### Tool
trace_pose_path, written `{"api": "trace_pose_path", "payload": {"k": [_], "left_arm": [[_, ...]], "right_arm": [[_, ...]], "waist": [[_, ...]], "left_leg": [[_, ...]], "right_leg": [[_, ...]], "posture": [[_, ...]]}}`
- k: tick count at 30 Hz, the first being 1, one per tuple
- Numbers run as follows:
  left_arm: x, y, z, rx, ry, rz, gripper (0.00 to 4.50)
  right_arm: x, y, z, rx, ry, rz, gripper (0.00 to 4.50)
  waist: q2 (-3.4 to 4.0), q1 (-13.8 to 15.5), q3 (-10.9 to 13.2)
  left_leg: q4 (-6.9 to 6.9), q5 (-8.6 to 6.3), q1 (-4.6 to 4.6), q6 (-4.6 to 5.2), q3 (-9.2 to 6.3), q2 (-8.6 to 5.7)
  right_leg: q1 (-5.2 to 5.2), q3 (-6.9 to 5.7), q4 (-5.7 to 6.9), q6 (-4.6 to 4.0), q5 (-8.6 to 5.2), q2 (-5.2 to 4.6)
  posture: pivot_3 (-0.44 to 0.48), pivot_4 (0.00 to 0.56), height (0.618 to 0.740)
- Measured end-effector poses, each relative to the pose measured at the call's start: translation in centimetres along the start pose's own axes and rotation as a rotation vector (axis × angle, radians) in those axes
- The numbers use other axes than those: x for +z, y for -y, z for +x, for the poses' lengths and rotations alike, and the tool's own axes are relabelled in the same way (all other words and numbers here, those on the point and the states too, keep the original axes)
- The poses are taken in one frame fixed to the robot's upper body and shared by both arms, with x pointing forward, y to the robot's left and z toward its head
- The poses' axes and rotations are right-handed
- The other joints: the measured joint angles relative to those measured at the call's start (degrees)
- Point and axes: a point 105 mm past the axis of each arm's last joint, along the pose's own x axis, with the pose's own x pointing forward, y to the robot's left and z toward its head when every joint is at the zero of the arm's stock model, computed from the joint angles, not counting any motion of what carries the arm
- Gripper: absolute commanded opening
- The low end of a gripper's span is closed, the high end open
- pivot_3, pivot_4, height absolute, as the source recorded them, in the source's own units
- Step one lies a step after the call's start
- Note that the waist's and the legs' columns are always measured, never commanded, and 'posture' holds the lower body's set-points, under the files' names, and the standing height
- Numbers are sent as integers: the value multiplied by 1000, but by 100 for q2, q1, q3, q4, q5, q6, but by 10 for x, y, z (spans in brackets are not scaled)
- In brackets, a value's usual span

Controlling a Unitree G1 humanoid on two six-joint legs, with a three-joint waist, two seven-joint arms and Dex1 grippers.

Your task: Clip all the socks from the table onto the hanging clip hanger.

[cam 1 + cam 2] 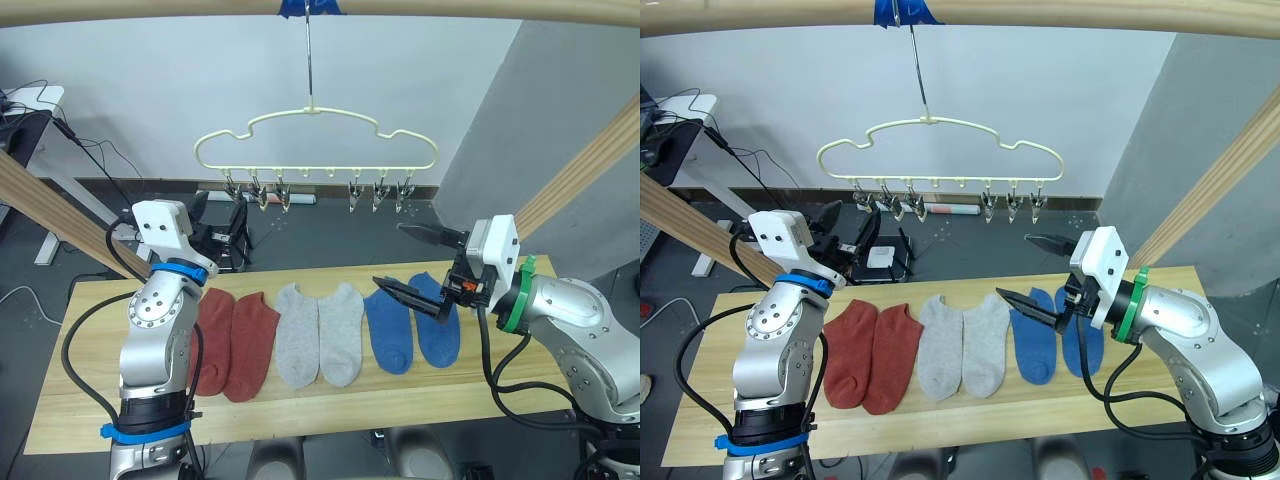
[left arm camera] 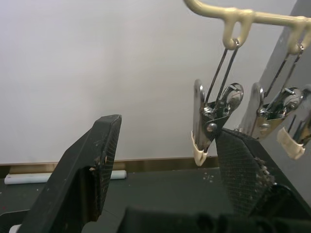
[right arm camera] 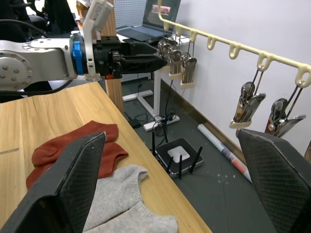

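Note:
Three pairs of socks lie in a row on the table point(image 1: 90, 400): rust-red point(image 1: 236, 342), light grey point(image 1: 320, 335) and blue point(image 1: 412, 322). The pale yellow clip hanger point(image 1: 316, 148) hangs above and behind them, its metal clips point(image 1: 258, 192) all empty. My left gripper point(image 1: 205, 225) is raised off the table and open, just short of the hanger's leftmost clips; in the left wrist view one clip point(image 2: 210, 121) hangs close by a finger point(image 2: 240, 165). Over the blue socks, my right gripper point(image 1: 416, 266) hovers wide open and empty.
A thick wooden pole point(image 1: 450, 8) with blue tape carries the hanger's hook. Slanted wooden beams stand at the left point(image 1: 45, 215) and right point(image 1: 585, 165). A black stand point(image 1: 232, 240) and a white tube point(image 3: 221, 150) are on the floor behind the table.

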Motion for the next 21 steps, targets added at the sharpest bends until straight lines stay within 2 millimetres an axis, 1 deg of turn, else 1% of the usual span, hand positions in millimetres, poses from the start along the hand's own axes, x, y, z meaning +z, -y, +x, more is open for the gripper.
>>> {"api": "trace_pose_path", "payload": {"k": [5, 10, 17, 21], "left_arm": [[11, 4, 0, 9, 40, -7, 3327], [15, 7, 0, 23, 50, -16, 3327], [12, 9, 1, 55, 47, -34, 3327], [15, 10, 4, 81, 60, -55, 3327]], "right_arm": [[8, 0, 4, 3, 4, -2, 4500], [11, 1, 6, 6, 3, -4, 4500], [8, -2, 6, 18, 1, 4, 4500], [4, -3, 4, 23, -3, 8, 4500]], "waist": [[1, -1, 1], [-1, -1, 3], [-2, 0, 4], [-2, 0, 4]], "left_leg": [[-1, 0, 1, 0, 0, 0], [-2, 0, 0, 0, -1, 0], [-3, 0, -2, 0, -1, 0], [-2, 0, -3, 0, 0, -1]], "right_leg": [[0, -1, 0, 1, 0, 1], [0, -2, -2, 1, 0, 2], [-1, -2, -5, 1, 0, 2], [-1, -2, -4, 2, 0, 2]], "posture": [[-119, 338, 740], [-113, 337, 740], [-111, 333, 740], [-111, 333, 740]]}}
